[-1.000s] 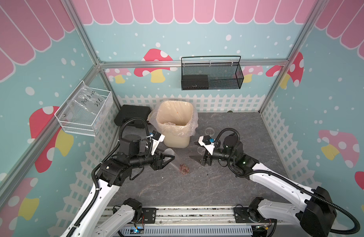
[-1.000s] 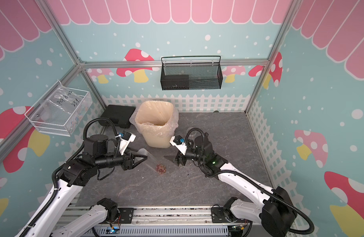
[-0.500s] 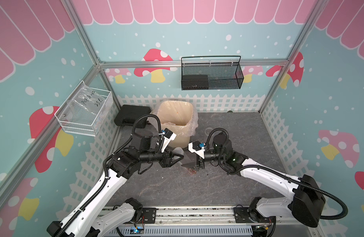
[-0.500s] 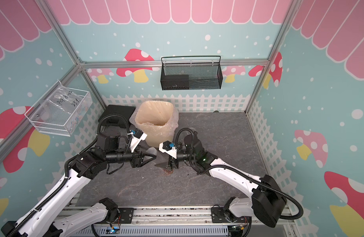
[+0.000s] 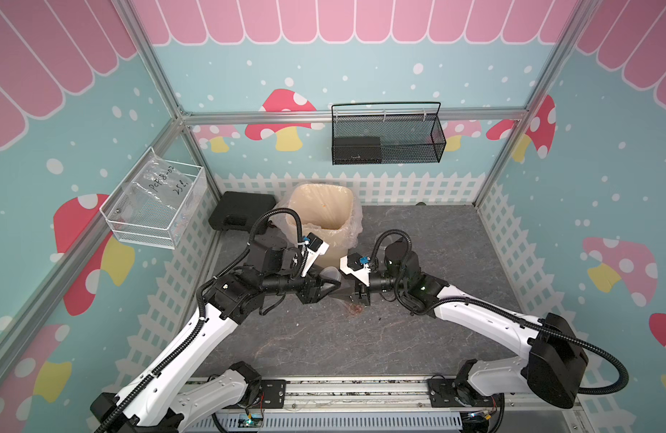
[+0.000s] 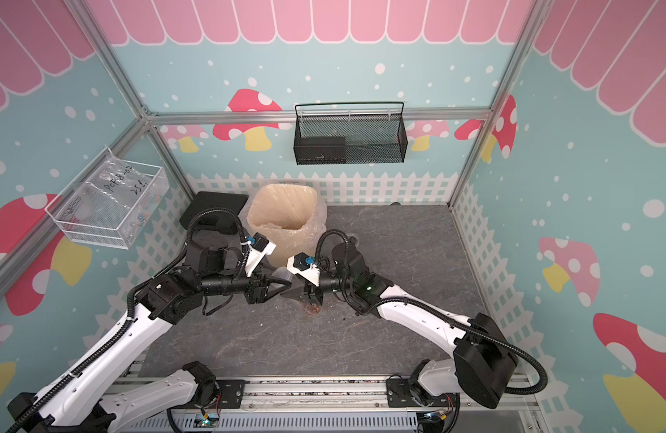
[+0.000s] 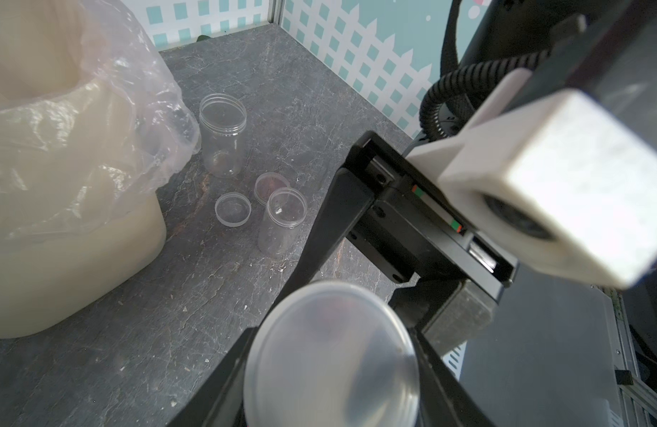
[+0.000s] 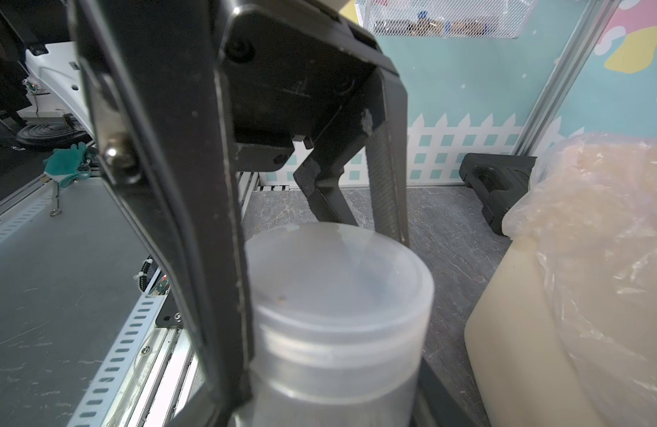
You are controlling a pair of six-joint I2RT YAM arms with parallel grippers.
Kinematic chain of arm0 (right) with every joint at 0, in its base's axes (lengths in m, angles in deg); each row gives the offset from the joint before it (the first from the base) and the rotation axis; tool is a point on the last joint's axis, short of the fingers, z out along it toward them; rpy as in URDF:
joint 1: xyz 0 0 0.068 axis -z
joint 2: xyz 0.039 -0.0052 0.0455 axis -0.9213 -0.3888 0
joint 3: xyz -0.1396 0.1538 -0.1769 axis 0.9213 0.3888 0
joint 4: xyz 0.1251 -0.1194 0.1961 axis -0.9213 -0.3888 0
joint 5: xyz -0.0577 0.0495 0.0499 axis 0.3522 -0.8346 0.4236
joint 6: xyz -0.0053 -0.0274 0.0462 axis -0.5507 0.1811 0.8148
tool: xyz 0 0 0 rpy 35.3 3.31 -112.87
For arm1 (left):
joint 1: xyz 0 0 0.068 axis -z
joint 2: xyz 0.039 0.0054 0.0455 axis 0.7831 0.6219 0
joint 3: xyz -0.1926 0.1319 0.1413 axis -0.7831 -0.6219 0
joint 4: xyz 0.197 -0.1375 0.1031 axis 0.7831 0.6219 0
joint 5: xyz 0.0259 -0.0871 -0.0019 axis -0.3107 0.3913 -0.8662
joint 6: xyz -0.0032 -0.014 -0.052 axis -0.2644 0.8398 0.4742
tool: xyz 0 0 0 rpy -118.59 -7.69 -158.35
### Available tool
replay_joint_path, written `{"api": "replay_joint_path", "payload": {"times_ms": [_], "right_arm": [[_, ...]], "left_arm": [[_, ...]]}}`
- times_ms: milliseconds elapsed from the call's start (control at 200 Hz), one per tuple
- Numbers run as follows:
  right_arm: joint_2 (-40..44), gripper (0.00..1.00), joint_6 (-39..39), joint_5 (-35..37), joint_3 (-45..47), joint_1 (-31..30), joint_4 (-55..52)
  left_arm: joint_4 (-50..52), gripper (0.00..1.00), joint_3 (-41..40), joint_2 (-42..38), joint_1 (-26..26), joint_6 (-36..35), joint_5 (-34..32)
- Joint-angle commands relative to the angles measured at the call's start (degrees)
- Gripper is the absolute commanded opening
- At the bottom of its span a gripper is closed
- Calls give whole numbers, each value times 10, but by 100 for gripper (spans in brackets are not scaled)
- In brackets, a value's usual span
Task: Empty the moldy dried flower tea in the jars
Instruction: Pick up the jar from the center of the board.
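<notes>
A lidded clear jar (image 7: pixel 330 355) is held tilted above the table between both grippers, and what it holds shows at its bottom end. My left gripper (image 7: pixel 334 344) is shut on it at lid level. My right gripper (image 8: pixel 334 399) is shut on the body below the lid (image 8: pixel 338 266). In both top views the two grippers meet tip to tip, left gripper (image 5: pixel 331 285) against right gripper (image 5: pixel 353 296). A small reddish clump of dried flower tea (image 5: pixel 355 308) (image 6: pixel 313 308) lies inside the held jar at its bottom. Two open jars (image 7: pixel 223 136) (image 7: pixel 280 222) stand by the bin, with two loose lids (image 7: pixel 233 209) (image 7: pixel 271 183) beside them.
The cream plastic-lined waste bin (image 5: pixel 324 189) (image 7: pixel 60 258) (image 8: pixel 560 314) stands just behind the grippers. A black case (image 5: pixel 241 213) lies to its left. A black wire basket (image 5: pixel 385 135) hangs on the back wall and a white wire basket hangs on the left wall.
The arms were apart and have come together at the middle. The left gripper carried the jar to the right. The right gripper moved left to it and narrowed its jaws round the body.
</notes>
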Motion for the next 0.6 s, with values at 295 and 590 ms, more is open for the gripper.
{"api": "replay_joint_path", "payload": {"times_ms": [295, 590], "right_arm": [[69, 6, 59, 172, 42, -7, 46], [163, 5, 161, 369, 64, -7, 64]], "left_arm": [[-170, 99, -70, -75, 7, -1, -34], [-316, 99, -159, -116, 28, 18, -85]]}}
